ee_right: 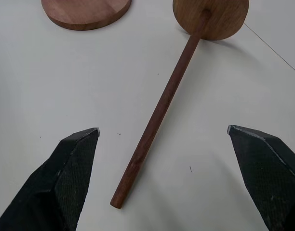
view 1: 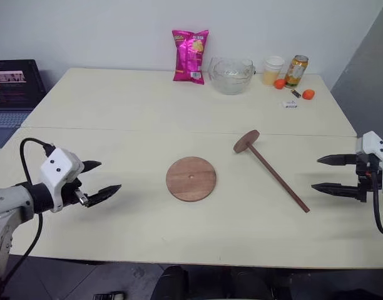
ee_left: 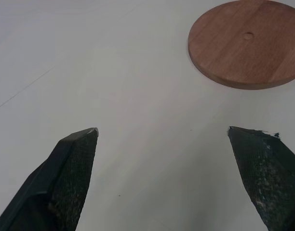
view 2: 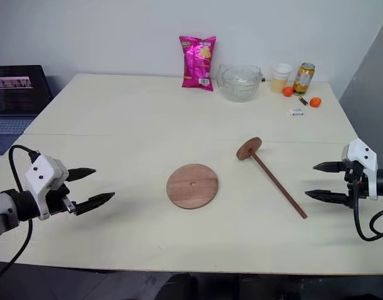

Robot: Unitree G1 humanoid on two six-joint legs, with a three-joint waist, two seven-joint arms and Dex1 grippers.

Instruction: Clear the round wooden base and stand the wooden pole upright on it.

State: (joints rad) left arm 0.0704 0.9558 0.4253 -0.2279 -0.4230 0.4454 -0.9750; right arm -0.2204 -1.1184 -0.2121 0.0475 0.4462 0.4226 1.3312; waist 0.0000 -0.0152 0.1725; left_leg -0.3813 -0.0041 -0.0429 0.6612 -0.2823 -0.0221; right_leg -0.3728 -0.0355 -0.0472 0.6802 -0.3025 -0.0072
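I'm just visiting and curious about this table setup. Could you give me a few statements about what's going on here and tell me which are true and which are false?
1. The wooden pole stands upright on the round wooden base. False: it lies flat on the table, beside the base and apart from it.
2. Nothing sits on the round wooden base. True.
3. The right gripper is holding the pole. False: its fingers are spread open near the pole's bare end, touching nothing.
4. The left gripper is open and empty. True.
5. A pink snack bag and a glass bowl stand at the far edge of the table. True.
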